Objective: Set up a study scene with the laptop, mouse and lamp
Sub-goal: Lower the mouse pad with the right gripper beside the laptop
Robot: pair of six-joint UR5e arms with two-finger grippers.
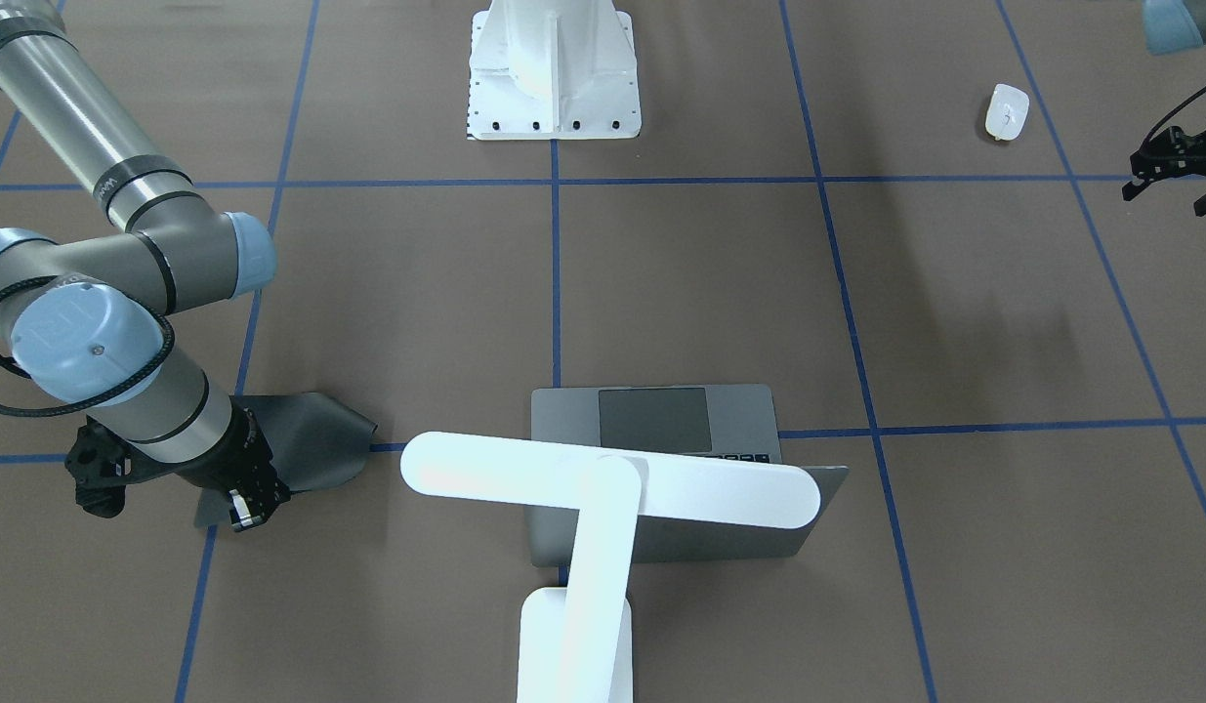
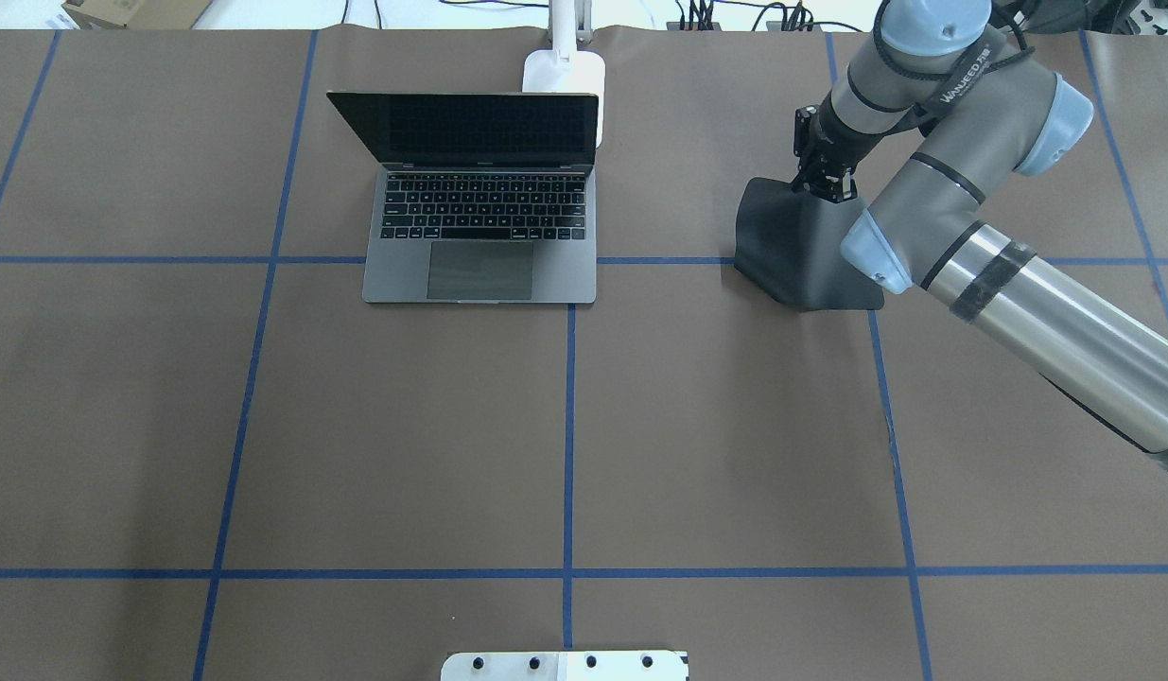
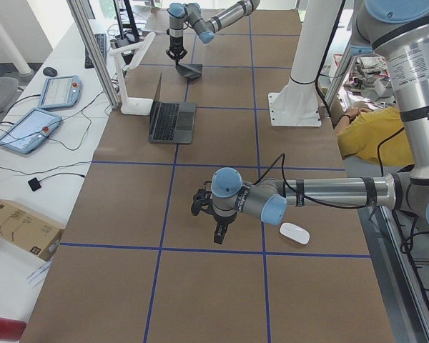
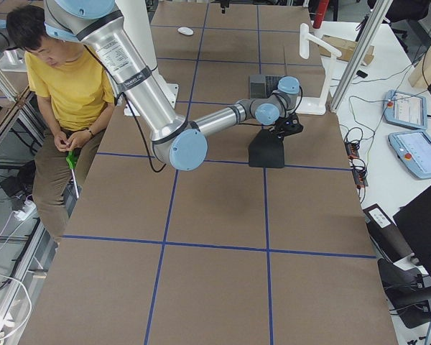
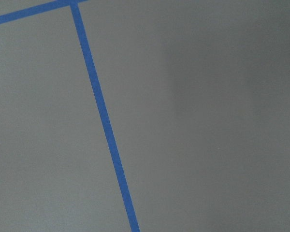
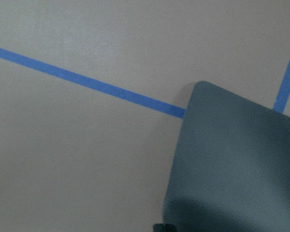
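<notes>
- My right gripper (image 2: pixel 823 183) is pinched shut on the far edge of the black mat (image 2: pixel 796 251). It holds that edge raised while the near edge lies on the table (image 2: pixel 735 426).
- The laptop (image 2: pixel 479 236) stands open, well off to the mat's left.
- The lamp (image 1: pixel 612 478) stands just behind the laptop, its bar head above the lid.
- The mouse (image 1: pixel 1007 110) lies near my left gripper (image 1: pixel 1171 181), not touching it. That gripper sits at the frame's edge, its fingers wide open.
</notes>
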